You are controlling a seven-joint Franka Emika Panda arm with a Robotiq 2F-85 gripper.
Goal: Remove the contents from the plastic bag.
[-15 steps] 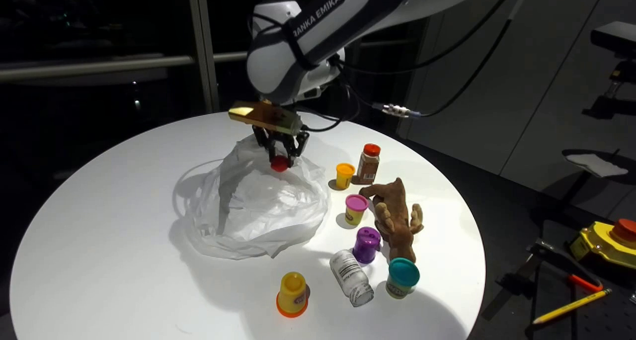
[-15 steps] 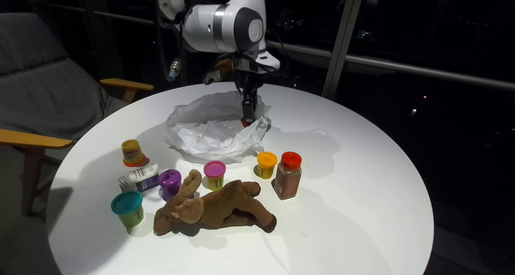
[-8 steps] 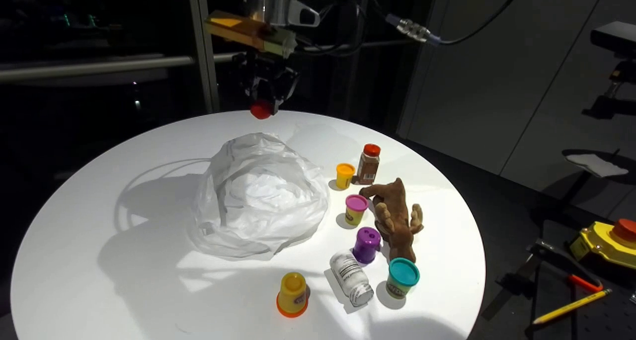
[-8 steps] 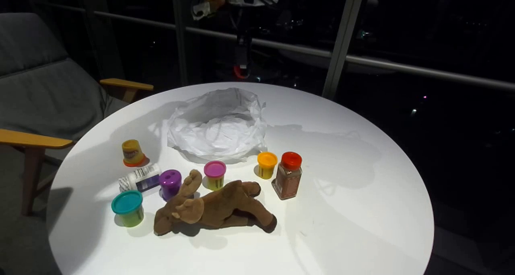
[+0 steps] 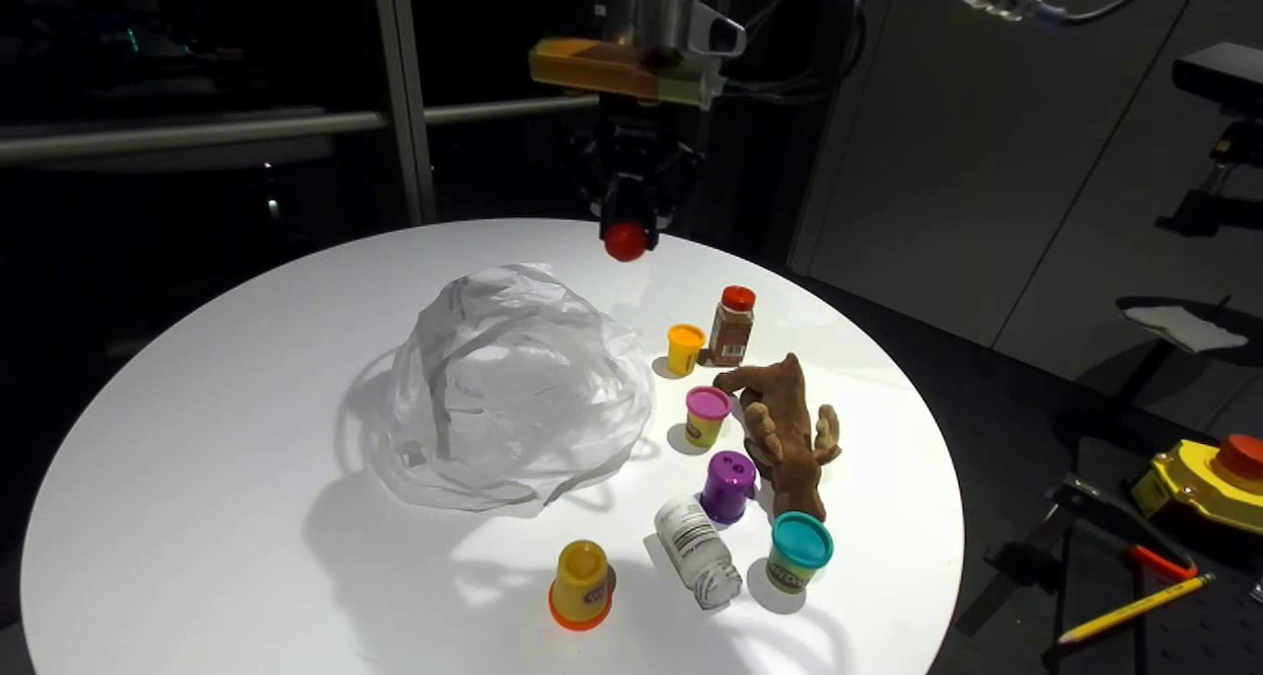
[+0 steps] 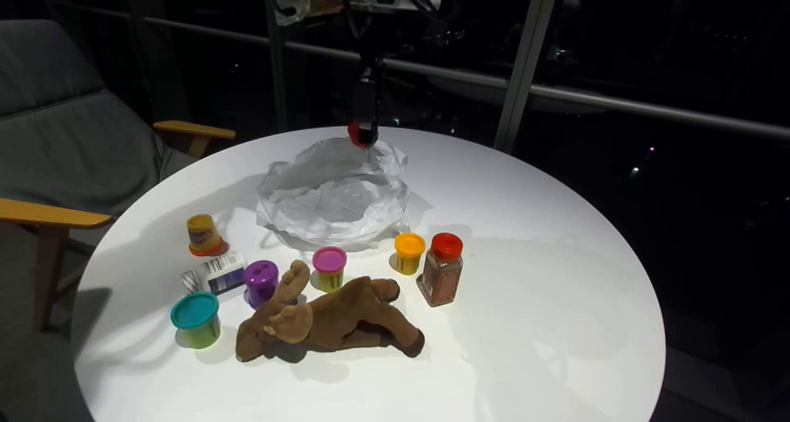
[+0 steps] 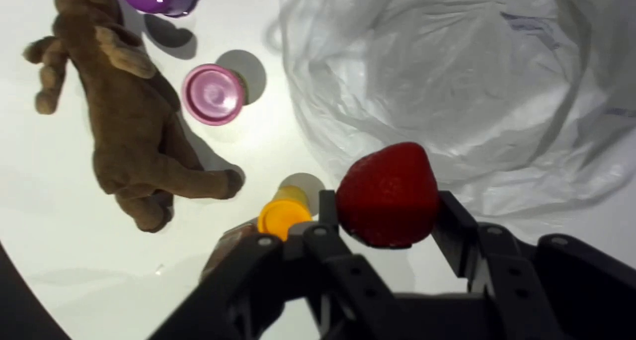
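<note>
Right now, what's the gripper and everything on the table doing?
Gripper: closed on red object
Plastic bag: open
Orange tub: standing, closed
Pink-lidded tub: standing, closed
Teal-lidded tub: standing, closed
Red-lidded jar: standing, closed
Yellow tub: upside down, lid underneath
Purple cup: standing
Bottle: lying down
Moose: lying down

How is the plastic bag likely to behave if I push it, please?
The plastic bag would probably crumple, as its film looks thin and wrinkled. Its raised side may also fold inward, since nothing stiff visibly supports it.
</note>
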